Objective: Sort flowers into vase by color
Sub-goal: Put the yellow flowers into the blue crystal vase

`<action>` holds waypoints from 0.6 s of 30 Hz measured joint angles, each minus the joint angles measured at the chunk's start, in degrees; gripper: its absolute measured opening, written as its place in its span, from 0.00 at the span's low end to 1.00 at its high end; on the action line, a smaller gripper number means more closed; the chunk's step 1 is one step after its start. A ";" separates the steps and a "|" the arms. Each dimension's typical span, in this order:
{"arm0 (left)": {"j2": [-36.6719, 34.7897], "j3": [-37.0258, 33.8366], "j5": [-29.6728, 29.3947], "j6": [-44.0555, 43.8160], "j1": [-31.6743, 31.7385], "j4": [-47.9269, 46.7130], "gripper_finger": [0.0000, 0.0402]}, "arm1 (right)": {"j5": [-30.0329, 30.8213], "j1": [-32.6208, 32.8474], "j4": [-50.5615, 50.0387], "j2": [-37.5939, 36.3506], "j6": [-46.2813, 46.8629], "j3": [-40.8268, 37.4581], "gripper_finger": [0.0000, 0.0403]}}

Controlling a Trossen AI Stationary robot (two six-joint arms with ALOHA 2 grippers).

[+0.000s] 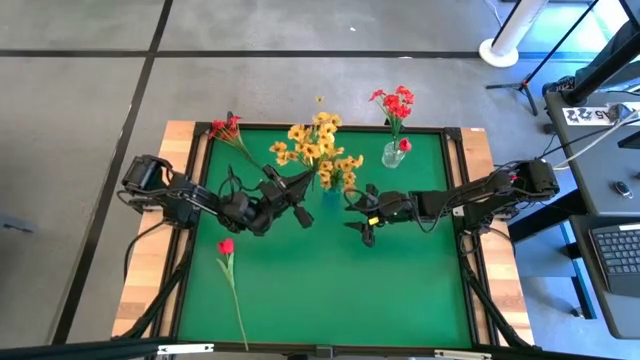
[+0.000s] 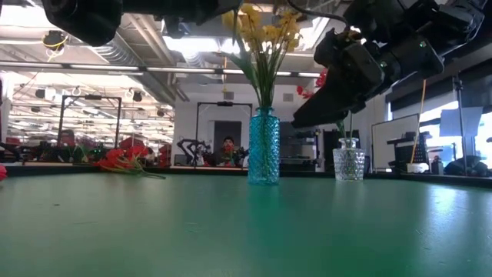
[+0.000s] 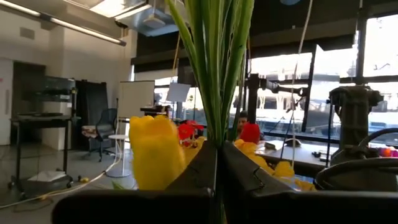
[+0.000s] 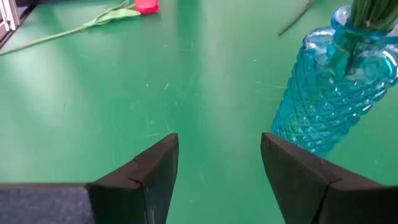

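I find no brand, label or writing that I can read on anything on the green table.

The green-topped table (image 1: pixel 330 270) has wooden edges and stands on a grey floor crossed by dark lines; beyond it lies an open workshop with strip lights, desks, a whiteboard and big windows (one person sits far back, behind the vases).

Two vases stand at the far side. The textured blue glass vase (image 2: pixel 264 146) holds the yellow-orange clustered flowers on green stems (image 1: pixel 318 148). The small clear glass vase (image 2: pixel 349 163), to its right, holds the red flowers on green stems (image 1: pixel 397 105).

Two more red pieces lie flat. One single red tulip on a long green stem (image 1: pixel 227 247) rests on the near left of the table, well apart from the vases. One bunch of red clustered flowers (image 1: pixel 227 127) lies at the far left corner.

My left pincer (image 1: pixel 298 184) is clamped on a bunch of yellow-orange clustered flowers by its stems, just beside the blue vase. My right pincer (image 4: pixel 219 167) hangs above the table near the same vase, its fingers spread apart and holding nothing.
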 joint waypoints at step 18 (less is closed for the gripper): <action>3.02 0.05 3.45 3.91 -9.11 5.18 0.00 | -1.04 0.02 -3.03 -0.04 1.18 0.02 0.56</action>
